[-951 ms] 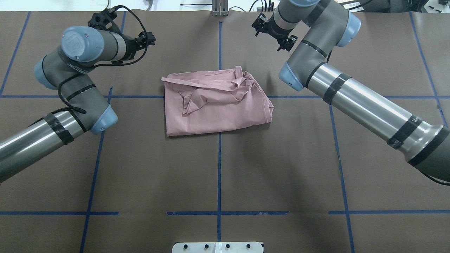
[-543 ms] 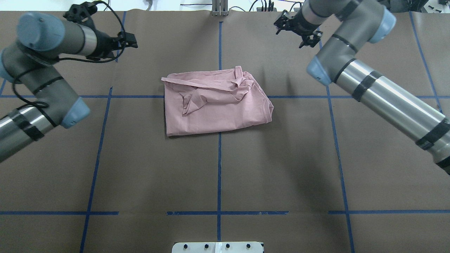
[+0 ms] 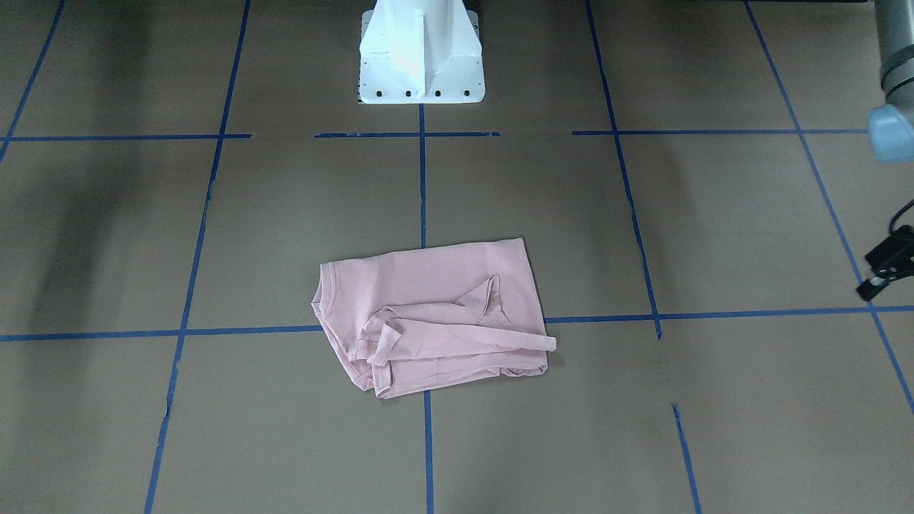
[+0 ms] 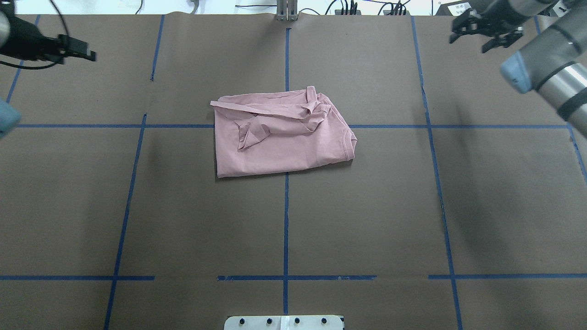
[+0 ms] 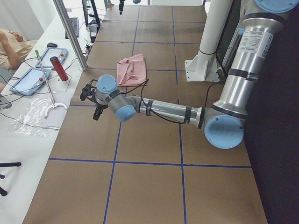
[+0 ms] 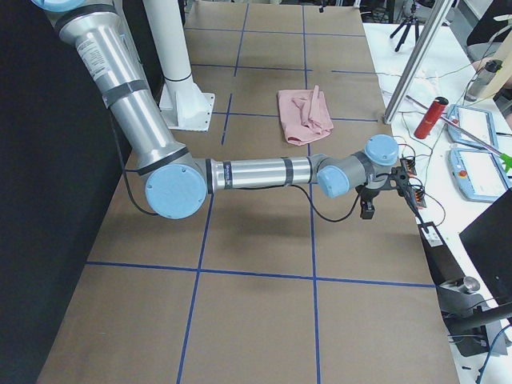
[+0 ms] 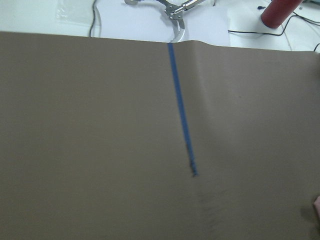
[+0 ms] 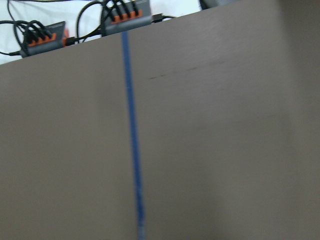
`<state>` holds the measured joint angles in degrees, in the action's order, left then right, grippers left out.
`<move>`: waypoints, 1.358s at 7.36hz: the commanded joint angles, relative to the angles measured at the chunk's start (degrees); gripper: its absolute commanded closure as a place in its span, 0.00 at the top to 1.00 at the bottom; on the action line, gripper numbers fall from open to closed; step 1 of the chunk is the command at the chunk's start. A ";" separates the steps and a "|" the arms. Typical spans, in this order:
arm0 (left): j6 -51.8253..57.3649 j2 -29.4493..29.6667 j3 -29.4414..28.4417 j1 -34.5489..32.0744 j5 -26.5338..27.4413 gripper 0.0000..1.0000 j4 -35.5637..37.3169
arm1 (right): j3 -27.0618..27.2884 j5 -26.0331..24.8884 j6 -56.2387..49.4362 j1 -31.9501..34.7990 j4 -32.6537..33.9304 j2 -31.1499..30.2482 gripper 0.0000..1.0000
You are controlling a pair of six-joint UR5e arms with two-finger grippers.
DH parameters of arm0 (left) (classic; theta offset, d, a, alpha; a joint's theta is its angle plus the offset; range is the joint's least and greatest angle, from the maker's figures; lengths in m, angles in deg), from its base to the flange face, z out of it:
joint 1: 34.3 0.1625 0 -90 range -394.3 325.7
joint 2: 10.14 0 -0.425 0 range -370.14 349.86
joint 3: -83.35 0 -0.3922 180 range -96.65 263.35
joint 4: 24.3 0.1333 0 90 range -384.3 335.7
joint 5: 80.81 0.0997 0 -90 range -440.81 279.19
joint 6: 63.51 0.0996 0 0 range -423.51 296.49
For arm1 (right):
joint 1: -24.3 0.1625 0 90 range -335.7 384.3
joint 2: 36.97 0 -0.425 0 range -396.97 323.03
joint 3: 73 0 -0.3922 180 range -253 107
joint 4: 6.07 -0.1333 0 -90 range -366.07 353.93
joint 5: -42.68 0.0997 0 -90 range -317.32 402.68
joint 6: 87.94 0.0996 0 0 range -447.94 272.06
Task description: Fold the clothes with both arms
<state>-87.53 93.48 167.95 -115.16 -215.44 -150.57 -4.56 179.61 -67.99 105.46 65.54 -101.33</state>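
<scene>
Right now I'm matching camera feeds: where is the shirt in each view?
Front-facing: shirt centre, lower.
Overhead: shirt centre, upper.
Exterior left: shirt upper, left of centre.
Exterior right: shirt upper, right of centre.
Left wrist: not clearly.
Right wrist: absent.
Landmark: white base, four exterior views.

I see a flat brown paper-covered surface [image 8: 225,150], slightly blurred, crossed by one blue tape line [image 8: 132,150]. Beyond its far edge, two black, orange-tabbed connector blocks [image 8: 42,40] hold looping black cables [image 8: 90,12].
</scene>
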 commanded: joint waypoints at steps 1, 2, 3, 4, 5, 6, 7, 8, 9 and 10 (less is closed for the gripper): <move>19.90 -2.46 4.06 -9.36 -1.08 1.00 17.63 | 4.23 -1.12 -20.49 7.07 10.28 -5.58 1.00; 24.07 -2.63 6.16 -11.84 -0.55 1.00 27.73 | 5.03 -1.66 -21.78 7.35 11.44 -7.43 1.00; 25.16 -4.20 8.10 -12.30 -0.46 1.00 34.62 | 6.86 -1.67 -21.88 7.00 14.93 -8.41 1.00; 25.17 -9.17 10.90 -12.13 -0.20 1.00 35.73 | 10.71 -1.67 -21.89 6.91 19.84 -9.11 1.00; 24.82 -12.27 13.97 -12.13 -0.37 1.00 36.01 | 15.01 -2.02 -21.97 6.39 25.11 -9.82 1.00; 24.64 -12.73 14.09 -12.04 -0.37 1.00 36.18 | 18.45 -2.71 -22.41 5.95 27.08 -12.00 1.00; 24.99 -13.52 15.22 -12.04 -0.89 1.00 35.66 | 20.40 -2.81 -22.33 5.77 27.10 -13.93 1.00; 24.73 -13.53 15.41 -11.86 -1.07 1.00 35.74 | 20.33 -2.55 -22.24 5.77 26.92 -14.30 1.00; 24.64 -13.44 16.19 -11.86 -1.16 1.00 35.92 | 21.02 -2.02 -22.24 5.77 27.09 -14.48 1.00; 24.64 -13.88 18.99 -11.78 -0.21 1.00 35.57 | 21.73 -1.93 -22.24 5.77 27.01 -14.66 1.00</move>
<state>-62.84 79.96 184.49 -127.03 -216.30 -114.80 16.26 177.41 -90.24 111.26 92.52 -115.63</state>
